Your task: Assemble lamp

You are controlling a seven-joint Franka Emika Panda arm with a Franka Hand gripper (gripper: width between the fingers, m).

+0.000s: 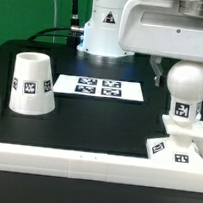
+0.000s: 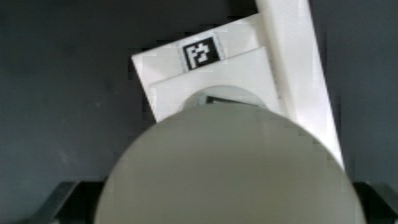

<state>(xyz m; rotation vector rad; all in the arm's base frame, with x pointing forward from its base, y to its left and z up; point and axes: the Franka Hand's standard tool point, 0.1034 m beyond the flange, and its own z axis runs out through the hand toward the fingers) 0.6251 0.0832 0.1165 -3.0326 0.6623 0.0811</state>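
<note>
The rounded white bulb (image 1: 185, 86) stands upright on the flat square base (image 1: 175, 149) at the exterior view's right, with its tagged stem in the base's middle. My gripper (image 1: 185, 67) is over the bulb's top with the jaws down either side of it, closed on it. In the wrist view the bulb (image 2: 222, 160) fills the space between my dark fingers (image 2: 64, 200), and the gripper (image 2: 217, 206) looks down on the base (image 2: 196, 70) with its tag. The tapered shade (image 1: 33, 83) stands mouth down at the exterior view's left, apart from the gripper.
The marker board (image 1: 98, 87) lies flat in the middle at the back. A long white border rail (image 1: 84, 160) runs along the front edge, and the base rests against it (image 2: 302, 60). The arm's white base (image 1: 101, 29) stands behind.
</note>
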